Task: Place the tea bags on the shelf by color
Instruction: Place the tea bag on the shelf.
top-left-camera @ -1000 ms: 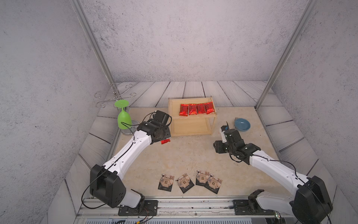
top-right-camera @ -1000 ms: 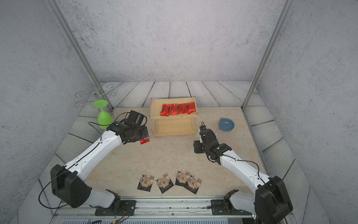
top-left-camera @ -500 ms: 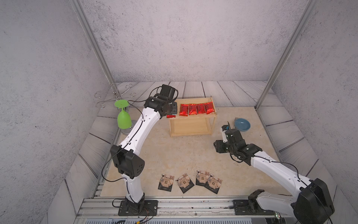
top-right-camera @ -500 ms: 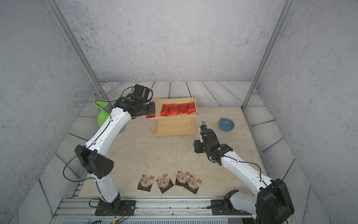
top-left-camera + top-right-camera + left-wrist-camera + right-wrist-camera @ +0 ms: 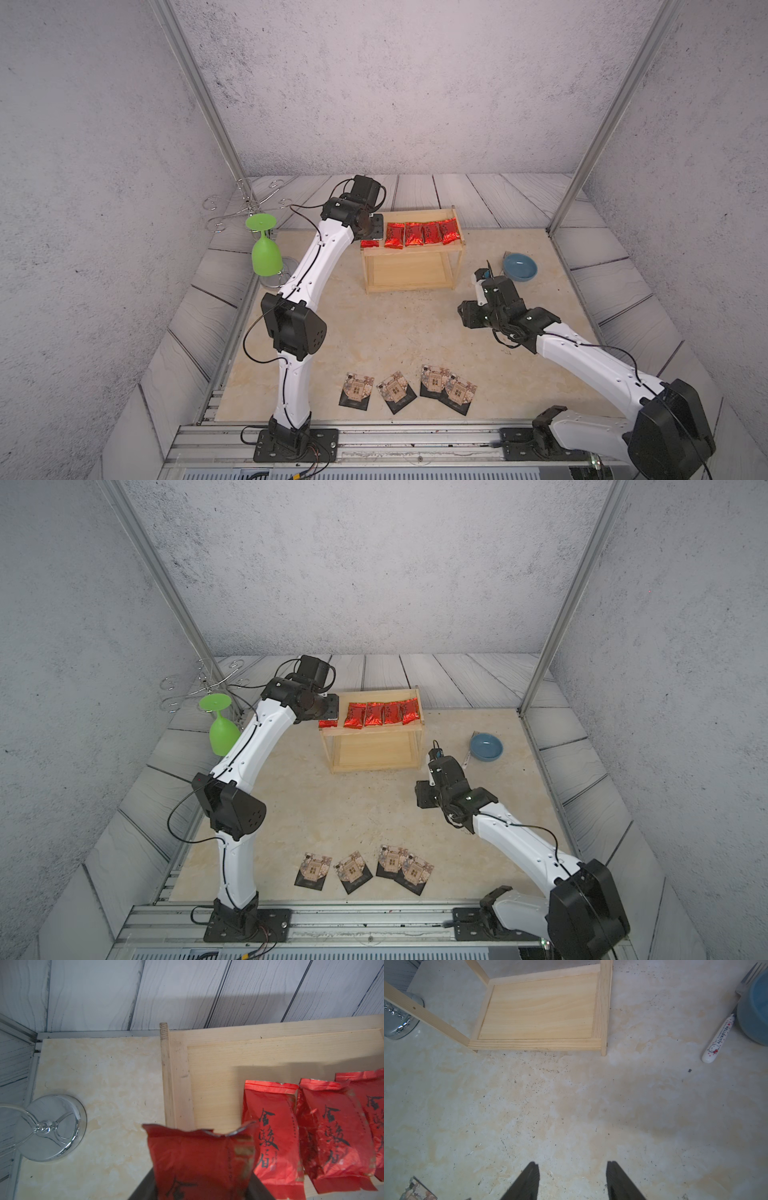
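- The fifth red sachet [image 5: 199, 1159] hung clamped in the left gripper [image 5: 372, 233], straddling the left rim of the shelf [image 5: 411, 212] at its top tier.
- Four red sachets [image 5: 422, 233] lay in a row just beside it, with bare wood at the left end, which looked like the spot for it.
- Carrying it inward past the rim before letting go would likely keep it from sliding off.
- The right gripper [image 5: 572, 1180] stood apart and empty above the table [image 5: 571, 1095], well apart from the four black packets [image 5: 405, 390].

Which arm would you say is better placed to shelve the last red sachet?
Left: the left pincer holds that sachet at the shelf's top tier; the right pincer hangs open, empty.
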